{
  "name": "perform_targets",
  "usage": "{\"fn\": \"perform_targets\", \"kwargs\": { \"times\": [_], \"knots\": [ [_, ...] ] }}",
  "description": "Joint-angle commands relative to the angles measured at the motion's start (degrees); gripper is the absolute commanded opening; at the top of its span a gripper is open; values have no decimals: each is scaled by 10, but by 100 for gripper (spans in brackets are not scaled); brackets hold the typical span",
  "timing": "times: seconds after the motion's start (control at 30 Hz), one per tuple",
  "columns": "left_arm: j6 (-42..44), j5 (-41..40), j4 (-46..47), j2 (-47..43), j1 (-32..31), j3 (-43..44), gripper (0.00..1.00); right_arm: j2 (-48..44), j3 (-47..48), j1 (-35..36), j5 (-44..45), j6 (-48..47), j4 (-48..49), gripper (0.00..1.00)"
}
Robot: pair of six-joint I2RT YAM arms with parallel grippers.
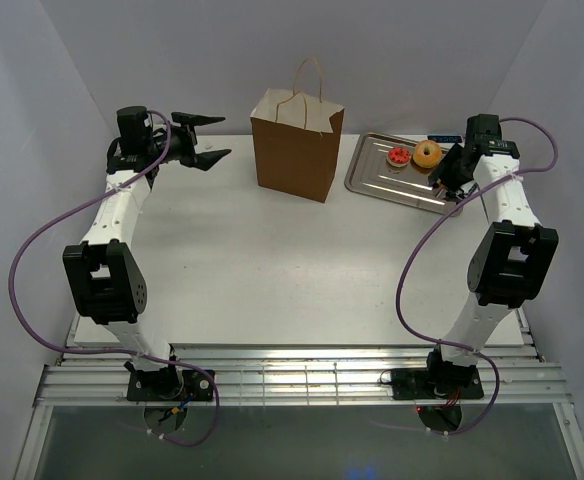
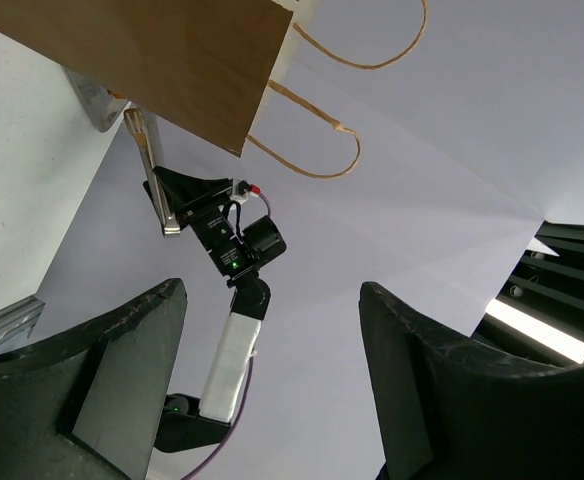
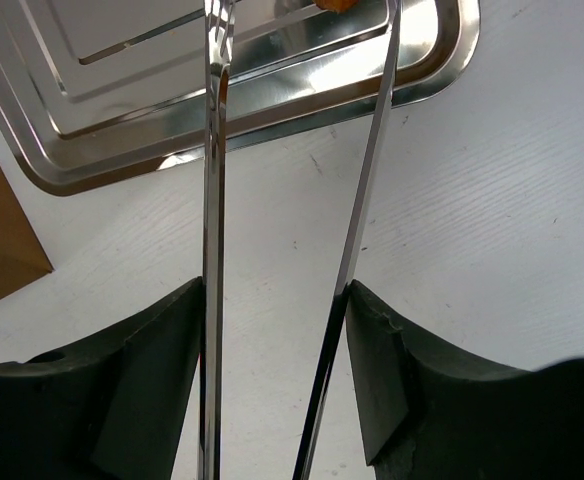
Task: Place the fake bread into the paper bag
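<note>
The brown paper bag (image 1: 297, 150) stands upright at the back middle of the table, mouth open; its side and handles fill the top of the left wrist view (image 2: 152, 60). An orange ring donut (image 1: 427, 153) and a red-topped tart (image 1: 399, 157) lie on the silver tray (image 1: 372, 180) to the bag's right. My right gripper (image 1: 450, 180) is at the tray's near right corner, part open around thin metal tongs (image 3: 215, 200) whose two arms reach over the tray (image 3: 272, 100); a bit of the donut (image 3: 337, 4) shows at their tips. My left gripper (image 1: 217, 137) hangs open and empty left of the bag.
A small blue object (image 1: 442, 137) lies behind the tray. White walls enclose the table on the left, back and right. The bag (image 3: 2, 240) shows as a brown corner left of the tongs in the right wrist view.
</note>
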Motion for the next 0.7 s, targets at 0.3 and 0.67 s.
{"fn": "perform_targets", "kwargs": {
  "times": [0.3, 0.67],
  "knots": [
    [-8, 12, 24, -35, 7, -7, 80, 10, 41, -4, 21, -2, 11, 63],
    [-8, 12, 27, -24, 9, 3, 79, 32, 59, -12, 28, -1, 11, 62]
  ]
}}
